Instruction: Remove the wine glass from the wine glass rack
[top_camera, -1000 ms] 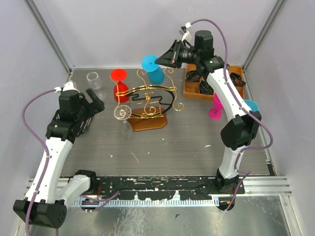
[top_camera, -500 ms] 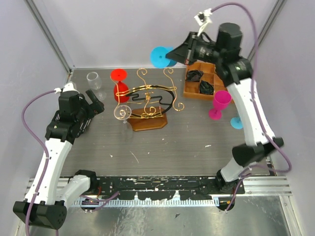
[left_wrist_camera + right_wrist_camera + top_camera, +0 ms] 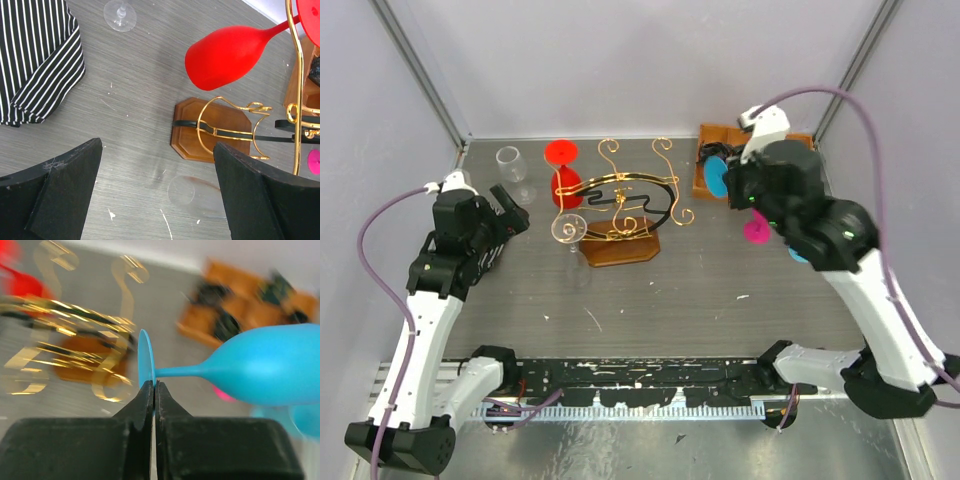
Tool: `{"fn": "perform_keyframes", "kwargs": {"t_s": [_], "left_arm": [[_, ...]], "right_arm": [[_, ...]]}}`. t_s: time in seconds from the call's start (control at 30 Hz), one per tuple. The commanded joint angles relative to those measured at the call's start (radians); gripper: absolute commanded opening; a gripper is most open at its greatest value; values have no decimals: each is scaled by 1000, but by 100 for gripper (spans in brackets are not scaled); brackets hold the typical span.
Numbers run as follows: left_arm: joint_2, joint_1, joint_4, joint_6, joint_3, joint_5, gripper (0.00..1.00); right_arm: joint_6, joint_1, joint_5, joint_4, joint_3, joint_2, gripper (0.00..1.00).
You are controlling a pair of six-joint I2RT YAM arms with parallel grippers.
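Blue plastic wine glass: held in the air, apart from the rack, stem lying roughly level. In the right wrist view its round foot is seen edge-on and the bowl points away to the right. In the top view only the foot shows, in front of the orange-brown compartmented wooden tray at the far right of the table.

Right gripper: fingers pressed together on the lower rim of the glass's foot. The right arm rises from its base, folds out toward the near right, then reaches back up to the wrist, which faces left toward the rack.

Gold wire wine glass rack with curled scroll ends: stands mid-table on its brown wooden base, well left of the held glass. A red wine glass hangs at its left side.

Pink wine glass: partly hidden behind the right arm.

Clear glass: upright at the far left.

Left gripper: jaws spread wide, holding nothing, left of the rack above the table, the arm bent upward from its base.
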Motion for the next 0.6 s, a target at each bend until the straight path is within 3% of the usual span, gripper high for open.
{"fn": "perform_keyframes", "kwargs": {"t_s": [0.0,0.13,0.3,0.57], "left_arm": [[-32,0,-40,2,7,-2,100],[-31,0,-52,2,16,2,100],[-36,1,-62,11,26,-6,100],[-34,0,-53,13,9,7,99]], "right_arm": [[90,12,557,-182,-178,32,1],[226,10,683,-274,-277,74,1],[321,-2,688,-305,-374,112,1],[431,-71,554,-298,-483,227,1]]}}
